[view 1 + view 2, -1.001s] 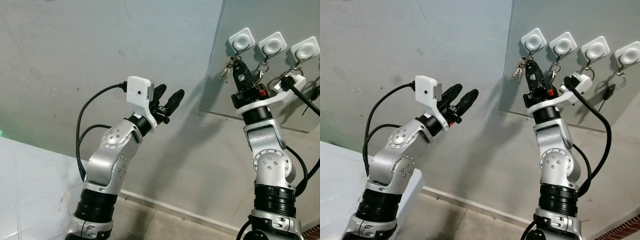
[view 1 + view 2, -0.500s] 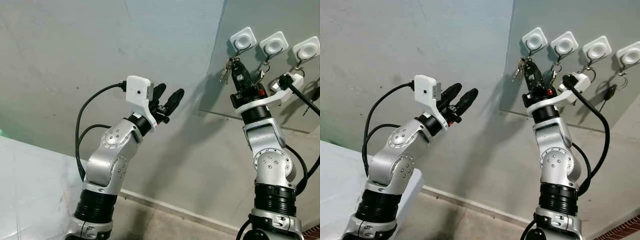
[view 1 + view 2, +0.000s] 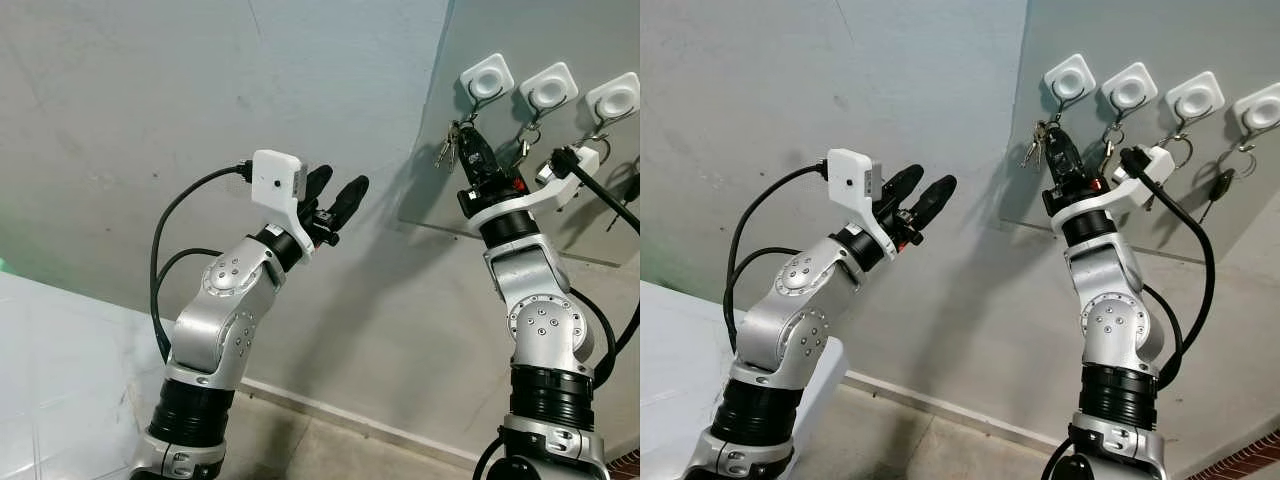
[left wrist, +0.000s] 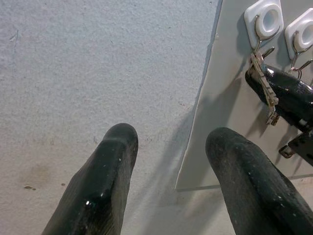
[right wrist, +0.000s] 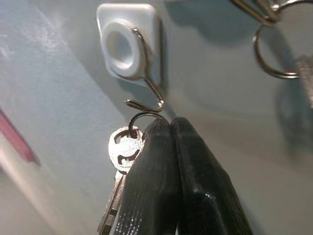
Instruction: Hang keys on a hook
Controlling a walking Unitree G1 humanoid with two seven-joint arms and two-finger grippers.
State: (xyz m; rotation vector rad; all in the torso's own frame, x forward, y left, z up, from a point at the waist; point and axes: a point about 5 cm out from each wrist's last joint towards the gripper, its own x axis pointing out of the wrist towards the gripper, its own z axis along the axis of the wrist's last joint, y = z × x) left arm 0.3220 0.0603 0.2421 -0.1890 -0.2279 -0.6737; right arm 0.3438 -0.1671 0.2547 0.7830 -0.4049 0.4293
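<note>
A grey board (image 3: 440,195) on the wall carries a row of white hooks. My right gripper (image 5: 168,122) is raised to the leftmost hook (image 5: 146,93) and is shut on the ring (image 5: 144,116) of a bunch of silver keys (image 3: 446,148). The ring sits right under the hook's bend, touching it or nearly so. The keys (image 5: 122,152) dangle beside the fingers. My left gripper (image 3: 340,181) is held up, open and holding nothing, in front of the bare wall to the left of the board. Its wrist view looks across at the keys (image 4: 264,88).
The other hooks (image 3: 1127,88) (image 3: 1193,97) (image 3: 1257,105) hold metal rings, and a dark fob (image 3: 1218,183) hangs under the far right one. A black cable (image 3: 1200,270) loops beside my right arm. A white surface (image 3: 50,380) lies at the lower left.
My right gripper has edged a little to the left with the keys, staying under the leftmost hook. The left arm has not moved.
</note>
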